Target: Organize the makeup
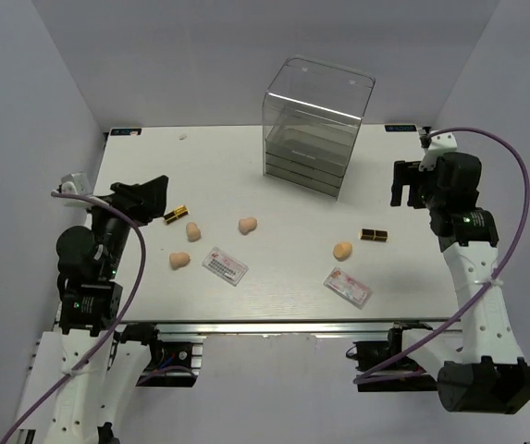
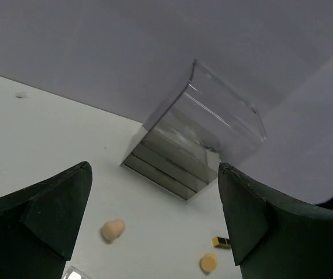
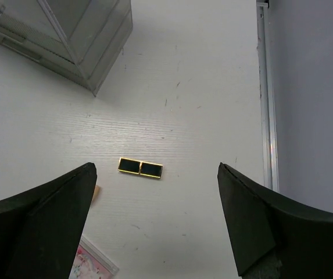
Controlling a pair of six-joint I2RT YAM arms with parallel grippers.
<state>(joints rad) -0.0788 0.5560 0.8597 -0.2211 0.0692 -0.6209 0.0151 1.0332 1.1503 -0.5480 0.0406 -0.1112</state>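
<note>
Eight pieces of makeup (image 1: pixel 248 225) are being shown scattered on the white table (image 1: pixel 283 190), all lying inside its edges. Toward 9 o'clock, three peach sponges (image 1: pixel 192 231), a brown-and-gold tube (image 1: pixel 176 215) and a pink-white packet (image 1: pixel 225 265) are lying apart. Toward 4 o'clock are a fourth sponge (image 1: pixel 342 251), second tube (image 1: pixel 374 235) and second packet (image 1: pixel 347 287). Open room is lying between these groups. A clear drawer box (image 1: pixel 318 125) is standing at 12 o'clock. The left gripper (image 1: pixel 152 198) and right gripper (image 1: pixel 401 188) are being held released at the side edges, grasping nothing.
</note>
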